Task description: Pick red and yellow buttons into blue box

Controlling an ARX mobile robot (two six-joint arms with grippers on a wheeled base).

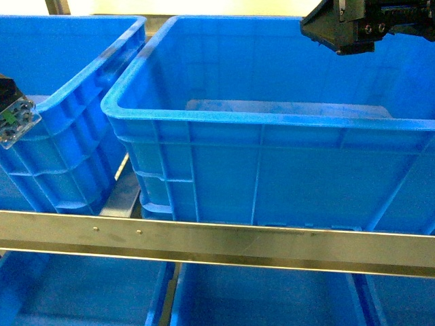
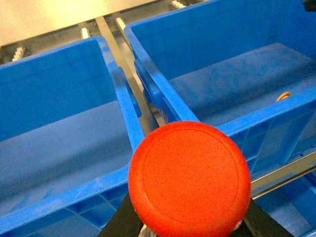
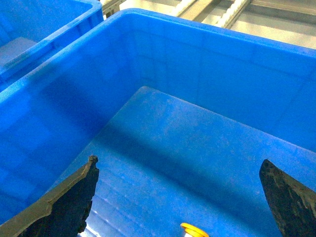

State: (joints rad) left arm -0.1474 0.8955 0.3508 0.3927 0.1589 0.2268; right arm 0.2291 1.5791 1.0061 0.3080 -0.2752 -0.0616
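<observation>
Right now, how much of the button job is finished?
The yellow button already lies inside the blue box. The red button is in the left gripper, not yet in the box. The right gripper hangs open above the box floor.

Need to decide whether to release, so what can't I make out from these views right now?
- Left claw: left wrist view, the red button fills the foreground and hides the fingers and their grip.
- Yellow button: right wrist view, cut off by the bottom edge; only a sliver shows inside the blue box.
- Right claw: head view, cropped by the top edge.
</observation>
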